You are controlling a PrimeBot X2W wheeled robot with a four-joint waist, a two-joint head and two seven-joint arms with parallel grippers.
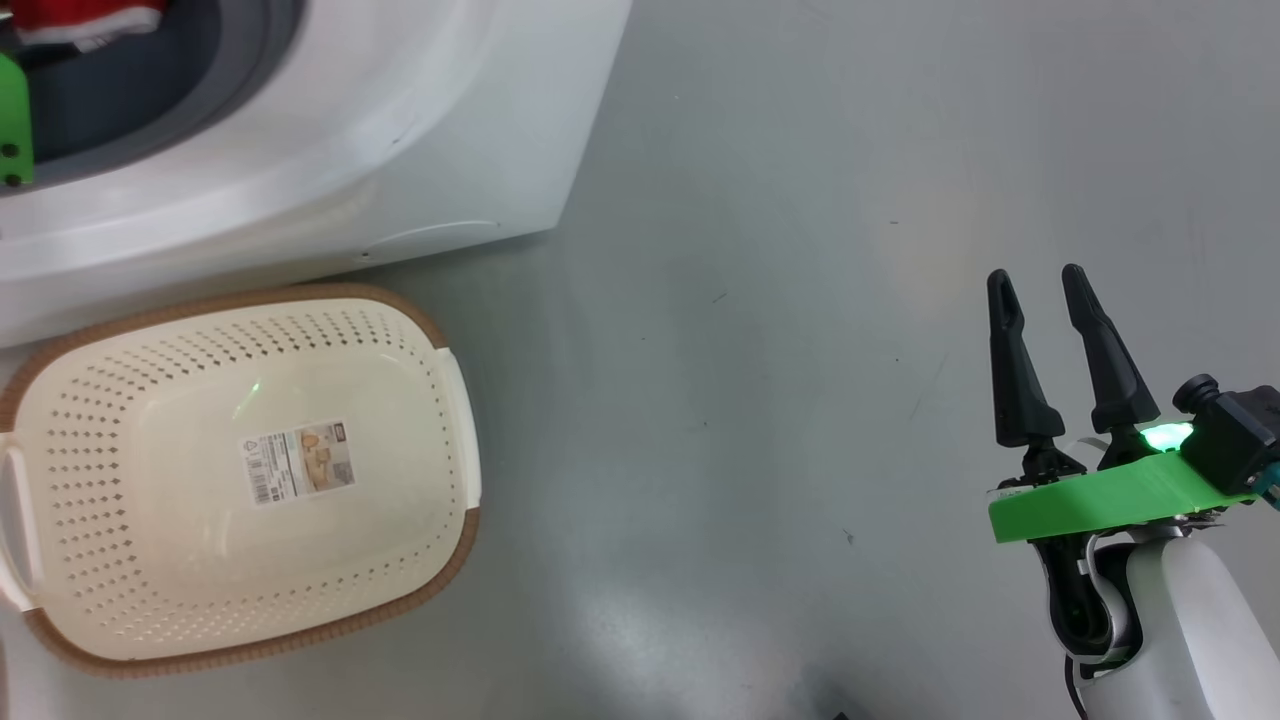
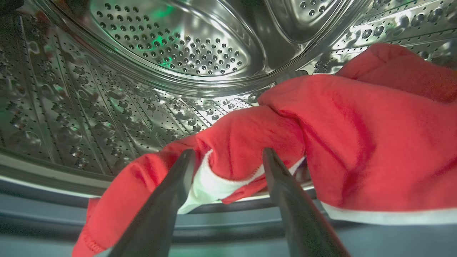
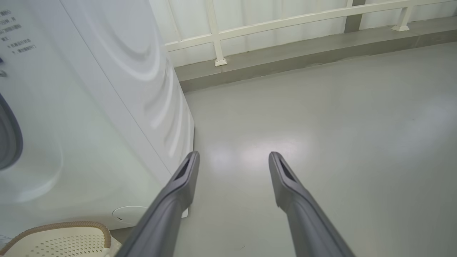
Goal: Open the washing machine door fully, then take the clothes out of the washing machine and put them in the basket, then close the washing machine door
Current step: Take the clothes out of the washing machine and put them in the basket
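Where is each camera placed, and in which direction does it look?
Head view: on the head, looking down at floor, basket and washing machine; right claw lower right.
Left wrist view: on the left wrist, facing into the drum at the clothes; open left claw straddles them.
Right wrist view: on the right wrist, facing along the floor toward a railing; right claw open.
Shared: head and right wrist views show the basket.
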